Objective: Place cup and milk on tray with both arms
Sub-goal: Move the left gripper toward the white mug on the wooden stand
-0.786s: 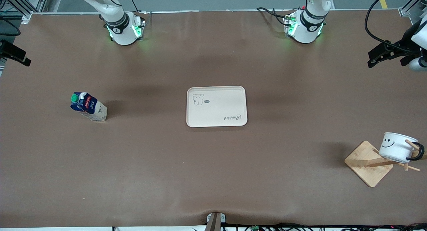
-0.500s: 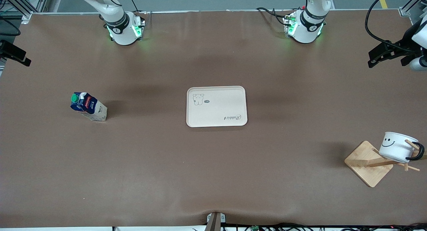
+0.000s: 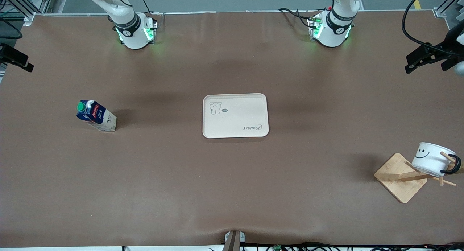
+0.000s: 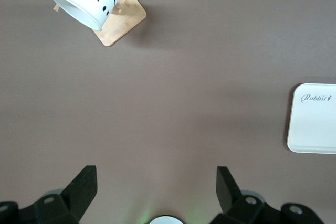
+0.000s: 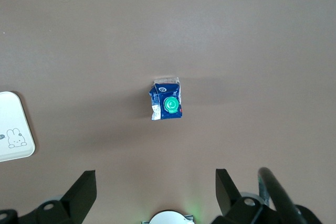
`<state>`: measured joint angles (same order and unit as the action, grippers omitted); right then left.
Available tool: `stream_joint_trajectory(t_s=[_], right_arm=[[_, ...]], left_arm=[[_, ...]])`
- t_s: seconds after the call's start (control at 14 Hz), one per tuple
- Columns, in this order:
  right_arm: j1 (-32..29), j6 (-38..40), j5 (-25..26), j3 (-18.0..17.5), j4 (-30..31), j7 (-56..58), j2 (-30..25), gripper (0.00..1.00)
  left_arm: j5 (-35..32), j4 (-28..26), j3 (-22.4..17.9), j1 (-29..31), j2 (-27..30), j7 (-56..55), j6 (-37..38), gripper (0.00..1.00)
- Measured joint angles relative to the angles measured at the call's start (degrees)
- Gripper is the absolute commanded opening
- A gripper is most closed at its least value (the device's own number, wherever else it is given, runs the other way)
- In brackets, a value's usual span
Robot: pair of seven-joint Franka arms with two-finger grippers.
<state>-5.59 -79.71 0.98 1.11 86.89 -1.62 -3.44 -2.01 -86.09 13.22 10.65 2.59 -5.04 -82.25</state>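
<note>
Only my left gripper (image 3: 422,58) has shifted outward; both grippers are wide open and empty, right gripper (image 5: 152,192) high over the milk (image 5: 167,106)

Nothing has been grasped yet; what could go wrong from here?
1. The cup hangs by its handle on a peg of the wooden rack, so lifting it carelessly may tip the rack.
2. The milk carton is tall and narrow; the open right gripper could topple it.
3. The tray is compact, so both arms may crowd there.
</note>
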Motion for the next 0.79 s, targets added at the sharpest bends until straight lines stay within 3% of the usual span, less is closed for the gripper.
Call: stream_joint_trajectory(t_s=[0.79], right_arm=[[0.00, 0.00, 0.00, -0.02, 0.00, 0.00, 0.00, 1.00]], left_arm=[[-0.01, -0.10, -0.09, 1.59, 0.00, -4.19, -1.96, 1.00]])
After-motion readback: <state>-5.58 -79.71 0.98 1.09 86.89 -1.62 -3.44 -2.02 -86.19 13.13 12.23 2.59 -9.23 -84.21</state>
